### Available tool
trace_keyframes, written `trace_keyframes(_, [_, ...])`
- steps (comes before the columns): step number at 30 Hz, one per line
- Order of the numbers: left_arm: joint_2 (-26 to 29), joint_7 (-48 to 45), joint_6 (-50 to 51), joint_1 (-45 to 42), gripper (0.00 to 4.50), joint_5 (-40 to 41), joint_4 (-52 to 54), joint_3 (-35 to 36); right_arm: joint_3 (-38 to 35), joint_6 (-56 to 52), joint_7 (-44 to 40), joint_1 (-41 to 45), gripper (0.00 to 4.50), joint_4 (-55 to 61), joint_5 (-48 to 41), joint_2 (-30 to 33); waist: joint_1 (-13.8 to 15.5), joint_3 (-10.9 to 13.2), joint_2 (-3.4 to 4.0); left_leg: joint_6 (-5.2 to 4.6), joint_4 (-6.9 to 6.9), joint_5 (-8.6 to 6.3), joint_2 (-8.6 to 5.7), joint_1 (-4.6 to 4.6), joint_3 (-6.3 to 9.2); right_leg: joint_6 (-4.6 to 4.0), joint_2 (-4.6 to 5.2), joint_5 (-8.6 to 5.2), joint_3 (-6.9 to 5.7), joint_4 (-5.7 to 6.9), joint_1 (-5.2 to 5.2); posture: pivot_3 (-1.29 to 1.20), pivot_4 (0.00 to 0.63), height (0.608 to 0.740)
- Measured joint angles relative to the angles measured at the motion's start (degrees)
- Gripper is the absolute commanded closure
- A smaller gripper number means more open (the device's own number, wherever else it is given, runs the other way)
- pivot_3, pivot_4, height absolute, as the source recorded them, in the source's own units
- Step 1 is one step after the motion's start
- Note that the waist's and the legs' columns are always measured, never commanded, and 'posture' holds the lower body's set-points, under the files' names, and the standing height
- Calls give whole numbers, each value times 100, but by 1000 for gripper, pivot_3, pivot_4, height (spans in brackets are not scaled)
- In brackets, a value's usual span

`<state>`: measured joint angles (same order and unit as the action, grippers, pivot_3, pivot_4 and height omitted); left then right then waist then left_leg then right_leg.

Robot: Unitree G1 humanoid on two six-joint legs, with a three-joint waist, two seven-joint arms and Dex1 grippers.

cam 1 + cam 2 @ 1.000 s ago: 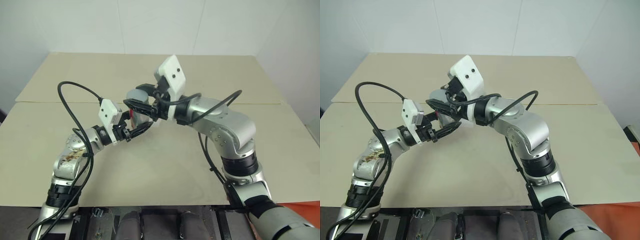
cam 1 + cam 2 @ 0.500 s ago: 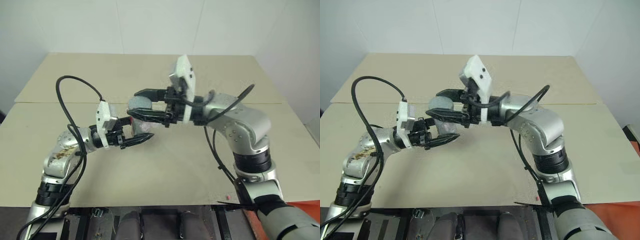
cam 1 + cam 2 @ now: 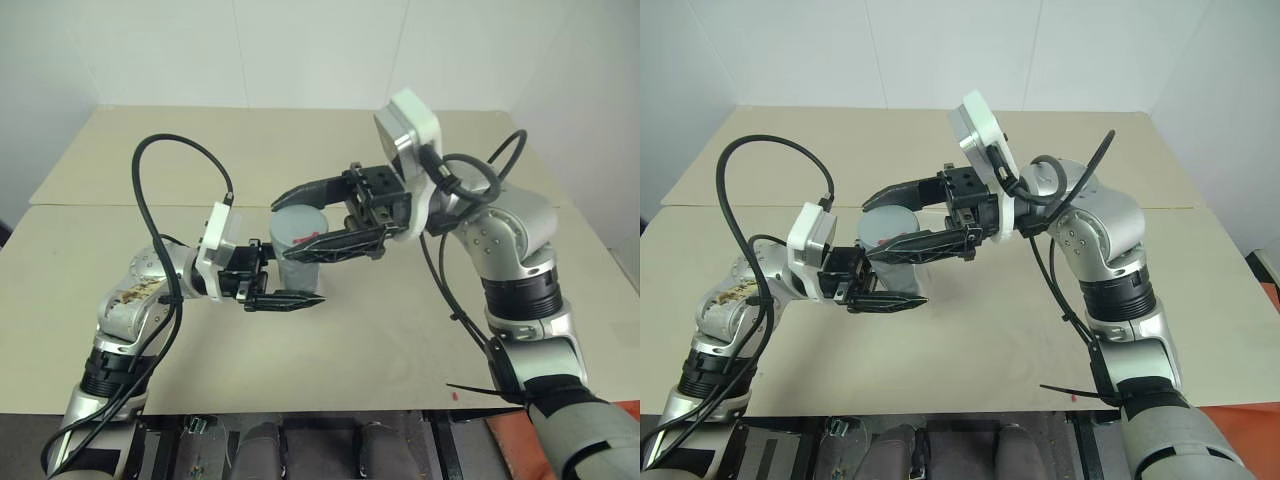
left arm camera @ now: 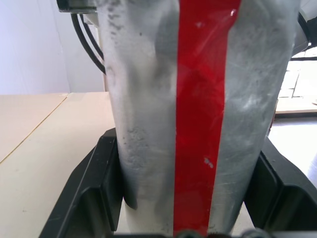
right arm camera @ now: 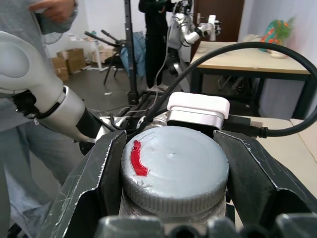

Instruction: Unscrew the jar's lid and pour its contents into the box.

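In the left eye view, the left gripper was closed around the lower body of the jar, holding it upright above the table. The right gripper came in from the opposite side, its fingers clamped on either side of the lid, directly above the left gripper's hold. Compared with a second earlier, both wrists had swung round so that the grippers pointed towards each other nearly level, and the jar had come back towards the robot and up a little. That reads as the pair settling into an unscrewing posture, one gripper bracing and the other ready to twist.

The right eye view showed the same arrangement: the jar sat between the two grippers, the lid seated on top of it. No box could be made out on the table near either gripper, so pouring looked some way off.

In the left wrist view, the jar's silver side with its red stripe stood pressed between that gripper's black fingers.

In the right wrist view, the grey lid with its red mark lay snug between that gripper's fingers, still screwed down. A person stood in the background beyond the left arm.
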<state>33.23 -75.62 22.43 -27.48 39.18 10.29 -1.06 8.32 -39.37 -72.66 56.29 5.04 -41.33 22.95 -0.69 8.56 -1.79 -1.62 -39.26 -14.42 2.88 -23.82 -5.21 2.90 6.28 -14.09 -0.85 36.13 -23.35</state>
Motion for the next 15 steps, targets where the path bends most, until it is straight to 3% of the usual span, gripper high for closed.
trace_keyframes(5, [23,90,-76,-96,1694,-4,-172,214,37,47,161,-32,56,-64,179,-144,-2,0,0,1,0,0,0,0,1,0,0,0,0,4,-1,0,150,740])
trace_keyframes(15, [227,310,-111,37,1694,-86,-239,499,-300,-2,1105,-517,56,355,211,43,14,0,0,0,0,0,0,-1,-1,0,1,0,-1,5,4,0,150,740])
